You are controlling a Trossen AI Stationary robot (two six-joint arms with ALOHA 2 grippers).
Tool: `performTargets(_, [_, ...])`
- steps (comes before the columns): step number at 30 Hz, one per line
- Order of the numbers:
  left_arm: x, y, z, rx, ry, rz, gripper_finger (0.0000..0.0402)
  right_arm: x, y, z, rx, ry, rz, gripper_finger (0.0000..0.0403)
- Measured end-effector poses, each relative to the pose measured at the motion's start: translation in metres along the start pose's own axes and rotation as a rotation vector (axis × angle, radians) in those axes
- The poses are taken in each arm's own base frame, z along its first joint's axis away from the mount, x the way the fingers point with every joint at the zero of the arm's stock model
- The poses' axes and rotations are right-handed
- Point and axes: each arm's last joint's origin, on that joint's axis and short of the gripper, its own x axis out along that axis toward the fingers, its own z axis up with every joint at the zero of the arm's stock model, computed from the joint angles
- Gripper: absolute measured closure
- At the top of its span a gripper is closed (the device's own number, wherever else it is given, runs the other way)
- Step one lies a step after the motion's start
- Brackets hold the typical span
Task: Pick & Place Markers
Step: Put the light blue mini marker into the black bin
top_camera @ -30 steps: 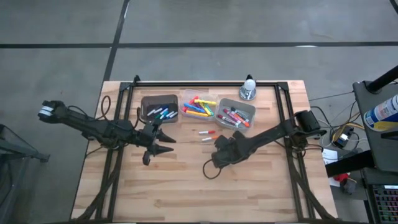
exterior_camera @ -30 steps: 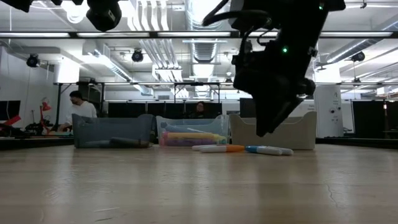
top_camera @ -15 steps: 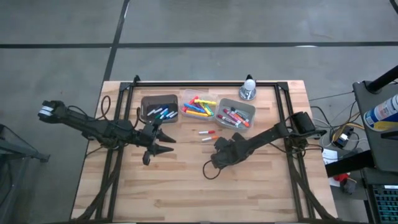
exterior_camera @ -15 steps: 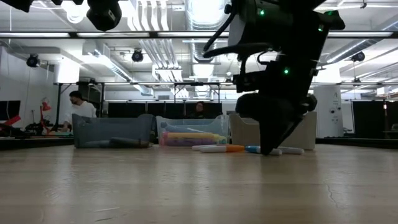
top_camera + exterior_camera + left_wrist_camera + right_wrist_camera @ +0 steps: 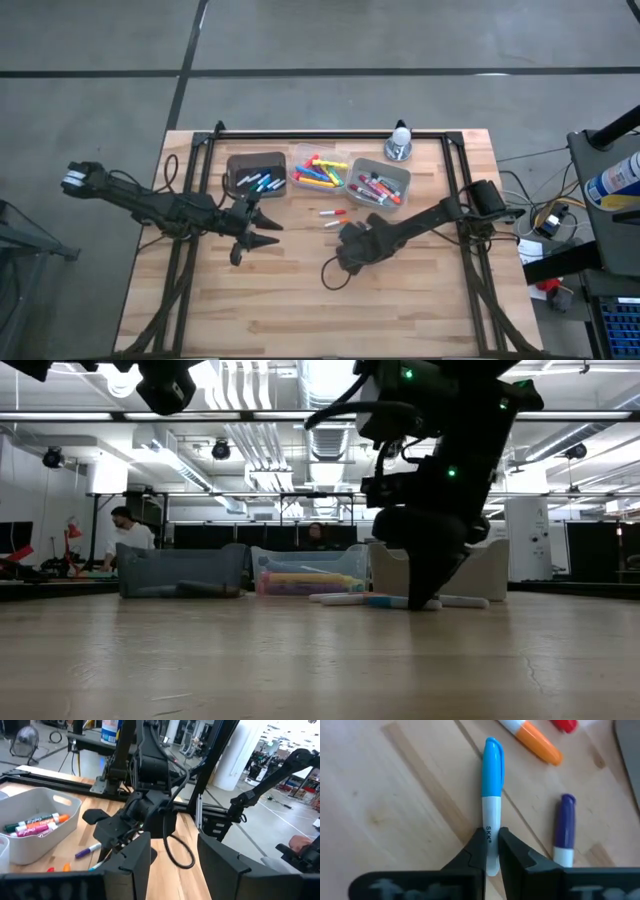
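Observation:
My right gripper (image 5: 491, 845) is down at the table's middle (image 5: 342, 236), shut on a white marker with a blue cap (image 5: 492, 795). Beside that marker, flat on the wood, lie a purple-capped marker (image 5: 565, 827), an orange-capped one (image 5: 538, 743) and a red one (image 5: 564, 724). Three bins stand at the far side: a dark one (image 5: 257, 172), a clear one (image 5: 320, 172) and a grey one (image 5: 379, 185), each with markers in it. My left gripper (image 5: 262, 228) hangs open left of centre and holds nothing. My right gripper pinches the blue-capped marker's white body (image 5: 490, 831) between its two fingers, near the tail end, and the fingers lie across it. The fingers come from above (image 5: 425, 592). The marker lies flat on the wood (image 5: 385, 601).
A small white and metal object (image 5: 400, 142) stands at the far edge, right of the bins. A black frame (image 5: 459, 170) runs along the table's far, left and right sides. A black cable loop (image 5: 331, 273) hangs under my right gripper. Bare wood (image 5: 320, 310) spreads toward the near edge.
My right gripper has come down from just above the table onto the loose markers and shifted a little toward the table's left. The blue-capped marker has slid slightly left along the wood.

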Motion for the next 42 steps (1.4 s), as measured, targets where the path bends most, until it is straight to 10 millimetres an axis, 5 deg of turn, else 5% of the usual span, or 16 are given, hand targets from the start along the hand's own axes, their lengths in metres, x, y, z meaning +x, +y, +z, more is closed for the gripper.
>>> performTargets(7, [0.0,0.001,-0.004,0.062,0.015,0.0,0.0246,-0.011,0.012,0.01,-0.085,-0.015,0.078,0.0379])
performTargets(18, [0.0,0.009,-0.029,0.222,0.028,0.016,0.0246,-0.072,0.037,0.045,-0.247,-0.246,0.155,0.038])
performTargets(26, [-0.001,0.015,-0.041,0.258,0.034,0.095,0.0246,-0.112,0.049,0.06,-0.259,-0.486,0.03,0.0381])
performTargets(42, [0.01,0.019,-0.053,0.227,-0.015,0.124,0.0246,-0.135,0.066,0.073,-0.328,-0.753,-0.013,0.0397])
